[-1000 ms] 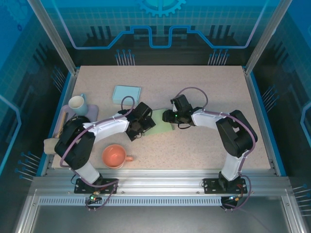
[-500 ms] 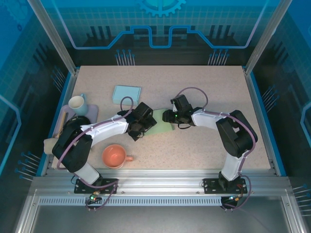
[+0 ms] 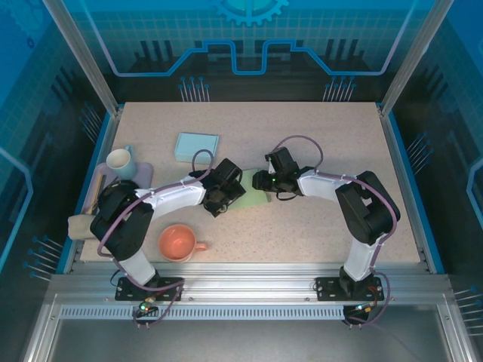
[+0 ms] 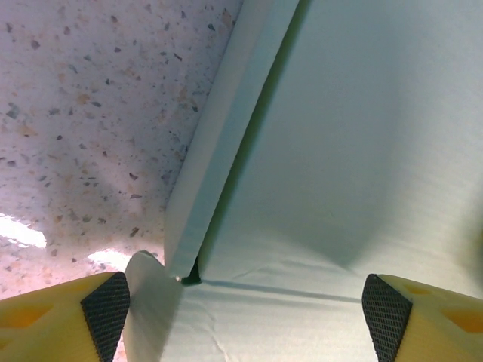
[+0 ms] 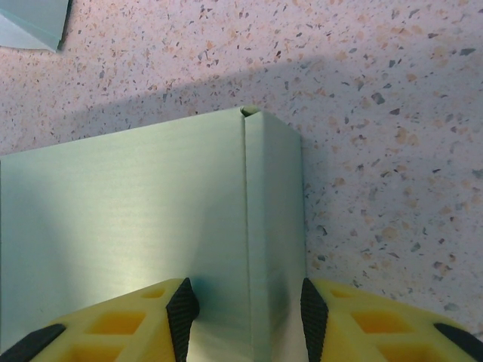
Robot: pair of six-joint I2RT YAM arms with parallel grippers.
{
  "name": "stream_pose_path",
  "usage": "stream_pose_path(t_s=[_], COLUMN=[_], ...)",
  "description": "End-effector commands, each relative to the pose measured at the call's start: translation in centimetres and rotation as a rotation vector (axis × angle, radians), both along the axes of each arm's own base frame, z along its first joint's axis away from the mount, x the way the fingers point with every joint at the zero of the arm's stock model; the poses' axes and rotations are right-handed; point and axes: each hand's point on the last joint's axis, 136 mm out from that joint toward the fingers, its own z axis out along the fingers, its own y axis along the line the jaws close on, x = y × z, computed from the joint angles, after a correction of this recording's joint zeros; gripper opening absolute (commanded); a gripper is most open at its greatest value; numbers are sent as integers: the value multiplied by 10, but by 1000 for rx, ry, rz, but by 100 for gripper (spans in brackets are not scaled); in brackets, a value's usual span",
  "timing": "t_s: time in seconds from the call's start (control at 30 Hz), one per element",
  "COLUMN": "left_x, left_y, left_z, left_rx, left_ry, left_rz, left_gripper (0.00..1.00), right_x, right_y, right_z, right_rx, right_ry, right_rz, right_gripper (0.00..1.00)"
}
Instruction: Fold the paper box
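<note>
The paper box [image 3: 251,197] is a pale green sheet lying mid-table between both arms. In the left wrist view the paper box [image 4: 339,151] shows a raised side flap [image 4: 219,151] and a crease near the fingertips. My left gripper [image 3: 227,188] hovers over its left part; the left gripper [image 4: 246,311] is open wide, with paper spanning the gap. My right gripper [image 3: 265,183] is at the box's right edge. There the right gripper [image 5: 248,305] is open, its pads [image 5: 183,305] straddling a folded side strip [image 5: 273,226] without pinching it.
A light blue flat box [image 3: 197,146] lies behind the left arm; its corner [image 5: 30,21] shows in the right wrist view. A white mug [image 3: 121,161] stands on a purple board [image 3: 143,170] at the left, and an orange cup [image 3: 177,243] is near the front left.
My left gripper has slid a little to the right, further over the green sheet. The right arm has stayed still.
</note>
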Motion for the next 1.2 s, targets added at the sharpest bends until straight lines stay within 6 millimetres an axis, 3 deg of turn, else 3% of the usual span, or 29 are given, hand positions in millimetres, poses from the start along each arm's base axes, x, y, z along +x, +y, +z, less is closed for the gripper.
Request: stream_pose_path(t_s=[0.0,0.3,0.93,1.17], left_x=[7,8,5,5], left_y=[-3,4,27,30], left_z=[-3,-7,-38,-38], left_rx=[5,39,52,50], left_ry=[4,8,67,70], left_rz=[3,5,39,35], left_gripper=[80,79,78,78], right_x=[-20,-20,-22,-25], right_y=[-25,-25,-28,-24], right_z=[-29,-28,-7,33], right_rx=[-100,-99,-114,-114], right_ry=[93,91,39,-27], right_rz=[-30,-29,-14,21], right_gripper=[44,44,44,44])
